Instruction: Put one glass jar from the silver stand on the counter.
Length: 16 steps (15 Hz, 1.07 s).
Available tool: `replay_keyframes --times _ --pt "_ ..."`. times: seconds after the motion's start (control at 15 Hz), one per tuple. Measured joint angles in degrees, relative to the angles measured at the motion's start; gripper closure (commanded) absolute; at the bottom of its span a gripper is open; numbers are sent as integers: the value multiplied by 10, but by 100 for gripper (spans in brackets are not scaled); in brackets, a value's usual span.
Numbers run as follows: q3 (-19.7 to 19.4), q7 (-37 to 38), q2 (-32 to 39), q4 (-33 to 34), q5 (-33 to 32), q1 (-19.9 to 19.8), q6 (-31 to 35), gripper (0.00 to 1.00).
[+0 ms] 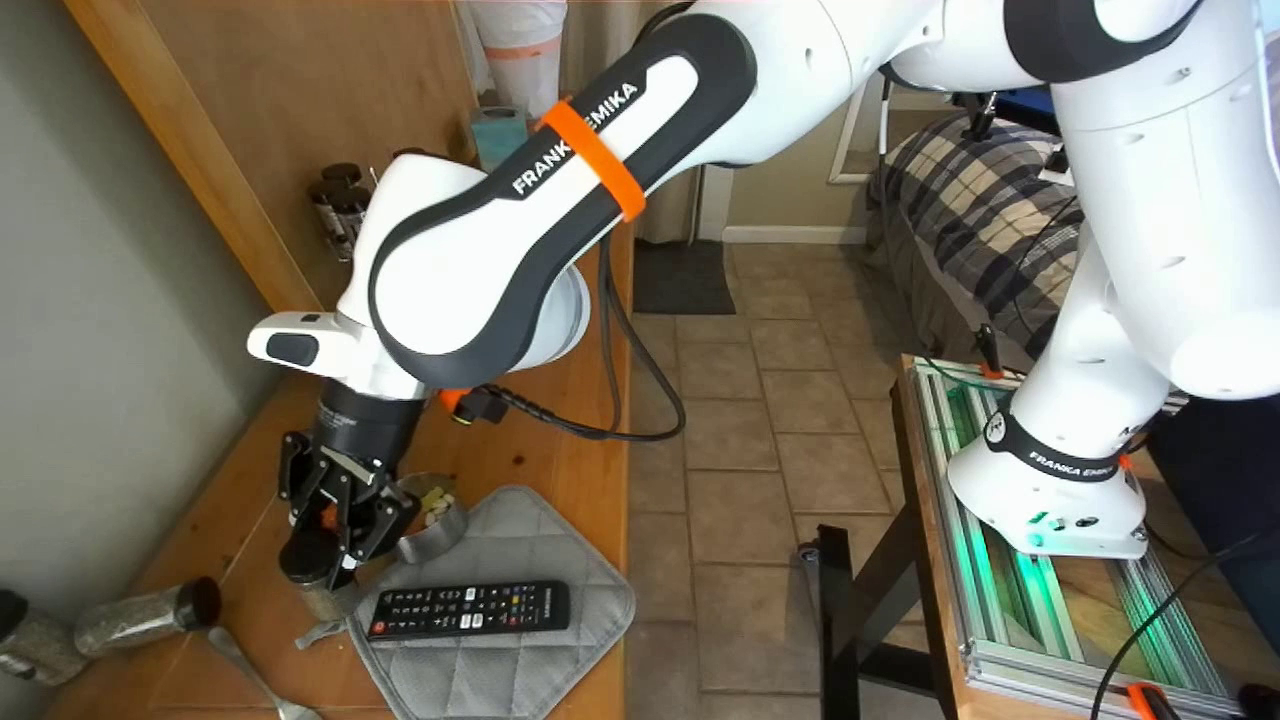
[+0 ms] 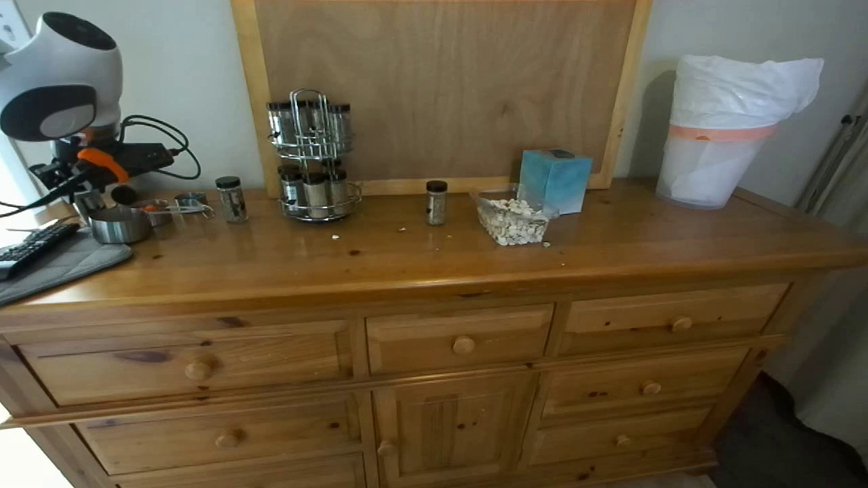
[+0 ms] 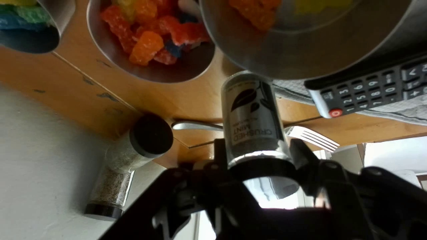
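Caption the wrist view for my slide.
The gripper holds a dark-capped glass jar labeled Crushed Mint near metal cups of candy-like pieces, with a fork behind it and a remote nearby.

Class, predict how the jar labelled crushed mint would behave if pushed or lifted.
The jar looks rigid but possibly fragile, given its clear, glass-like walls. Its cylindrical body would probably roll if laid sideways. Those smooth, shiny sides may slip.

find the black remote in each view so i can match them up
In an exterior view: remote low, left of centre.
In an exterior view: remote cut off at the left edge.
In the wrist view: remote cut off at the right edge.
Shared landmark: the grey quilted pad under it, in all three.
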Motion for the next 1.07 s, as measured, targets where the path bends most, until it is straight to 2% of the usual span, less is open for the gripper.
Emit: replay_keyframes --times 0.4,1.07 --pt "0 14 0 -1 -1 -1 35 74" --pt "0 25 4 -1 -2 -5 33 74"
